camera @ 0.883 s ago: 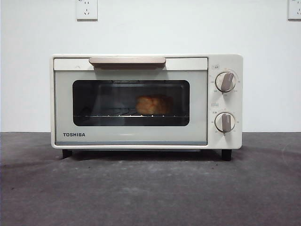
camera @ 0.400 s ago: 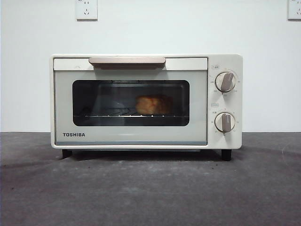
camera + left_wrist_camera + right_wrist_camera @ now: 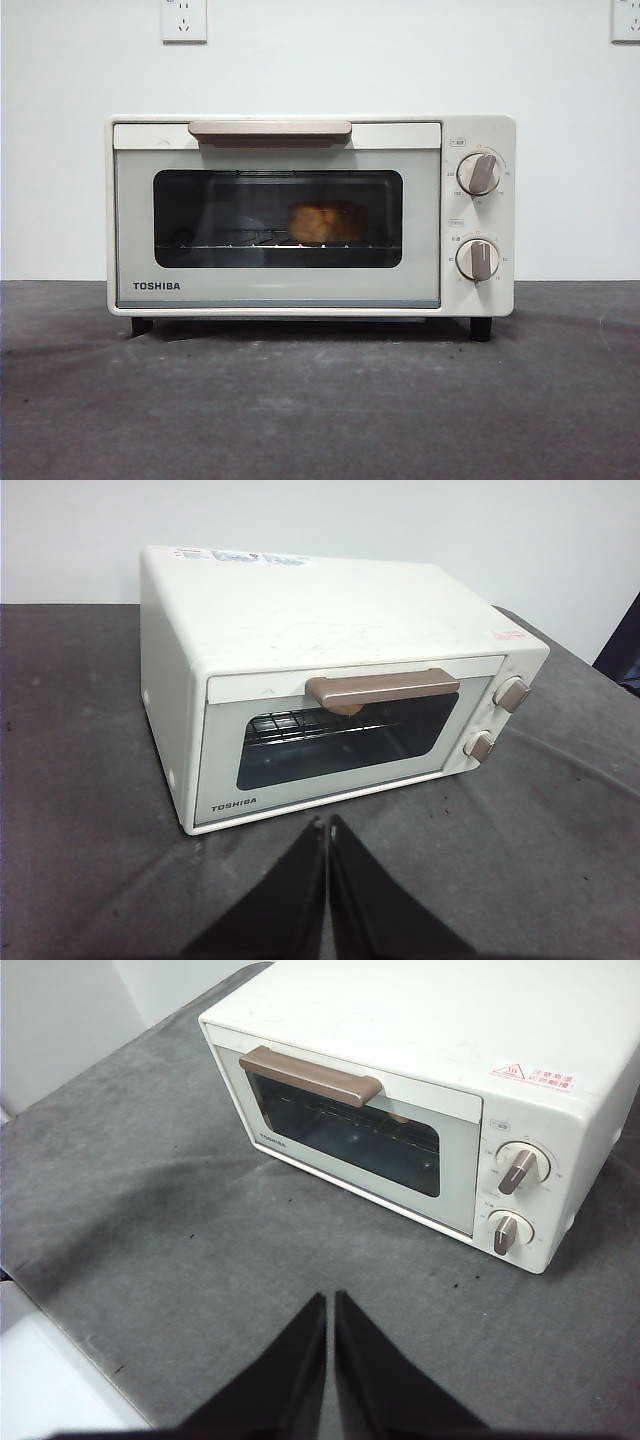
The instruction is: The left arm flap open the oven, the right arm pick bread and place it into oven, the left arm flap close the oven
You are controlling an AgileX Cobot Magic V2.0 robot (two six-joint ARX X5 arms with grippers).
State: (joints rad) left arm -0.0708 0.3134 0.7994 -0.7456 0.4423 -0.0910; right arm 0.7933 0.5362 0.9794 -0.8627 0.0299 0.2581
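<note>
Both grippers are away from the work, and both have their jaws pressed together with nothing between them. Going from left to right: the left gripper [image 3: 327,825] hangs above the dark table [image 3: 320,400], in front of the oven [image 3: 310,215] and well apart from it. The oven stands in the middle of the table with its door [image 3: 277,225] flat and closed under the beige handle [image 3: 270,129]. The bread [image 3: 322,222] lies inside on the wire rack [image 3: 250,243], a little right of the window's middle. Further right are the two knobs [image 3: 479,215], and the right gripper [image 3: 330,1305] hangs over the table near that end, also well apart from the oven.

Judging from this, all three steps look done, so the good way to finish is simple: keep both arms back, do not touch the handle again, and check that the door sits flush along its top edge.

Some things are hard to see. The bread shows only dimly through the dark glass in the front view; in the left wrist view only the rack and a bit of the bread just under the handle are visible, and in the right wrist view only a faint brownish spot near the handle, which I cannot name for sure. The front view shows no arm at all. The small print around the knobs is not readable.
</note>
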